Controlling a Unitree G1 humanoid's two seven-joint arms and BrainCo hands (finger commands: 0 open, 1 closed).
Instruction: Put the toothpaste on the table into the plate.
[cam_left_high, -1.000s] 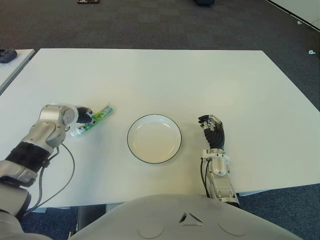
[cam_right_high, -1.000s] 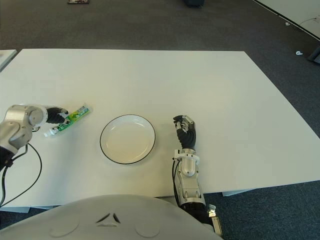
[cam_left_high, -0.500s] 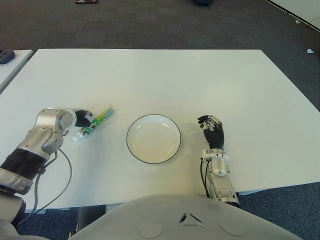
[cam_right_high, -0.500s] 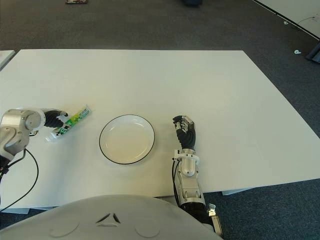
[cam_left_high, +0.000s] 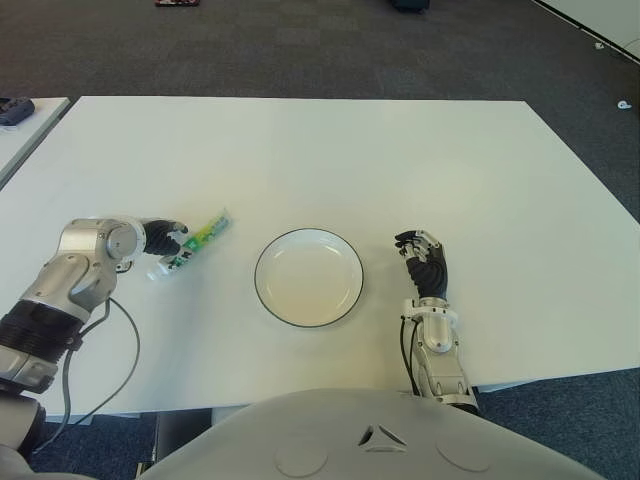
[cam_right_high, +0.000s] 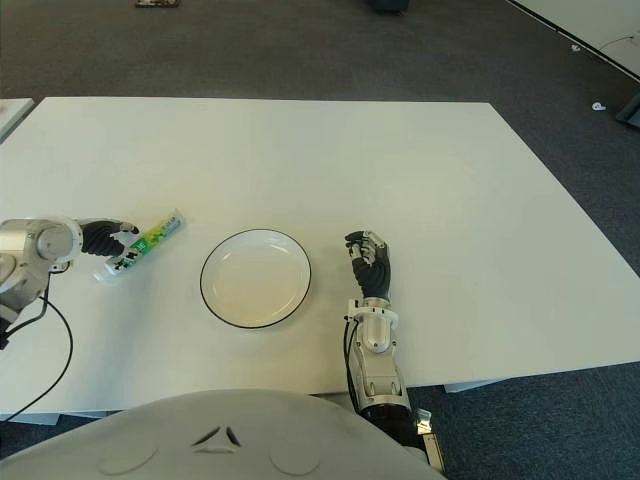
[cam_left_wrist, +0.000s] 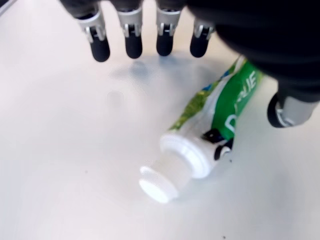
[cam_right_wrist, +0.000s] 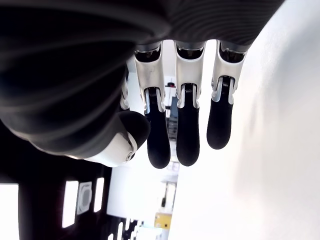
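The toothpaste (cam_left_high: 192, 243), a green and white tube with a white cap (cam_left_wrist: 159, 183), lies flat on the white table (cam_left_high: 330, 160), to the left of the plate. My left hand (cam_left_high: 168, 238) is at the tube's cap end. It is open: its fingers (cam_left_wrist: 132, 45) are stretched out above the table past the tube, and its thumb (cam_left_wrist: 286, 108) is beside the tube's green body. Nothing is grasped. The white plate (cam_left_high: 270, 300) with a dark rim sits near the table's front middle and holds nothing. My right hand (cam_left_high: 424, 262) shows idle just right of the plate, with relaxed fingers.
A second table's corner (cam_left_high: 22, 118) with a dark object shows at the far left. Dark carpet surrounds the table. A cable (cam_left_high: 128, 345) hangs from my left arm near the front edge.
My left arm has slid a little to the left, so the hand covers less of the tube. The tube's cap end shifted slightly. The right hand and plate have not moved.
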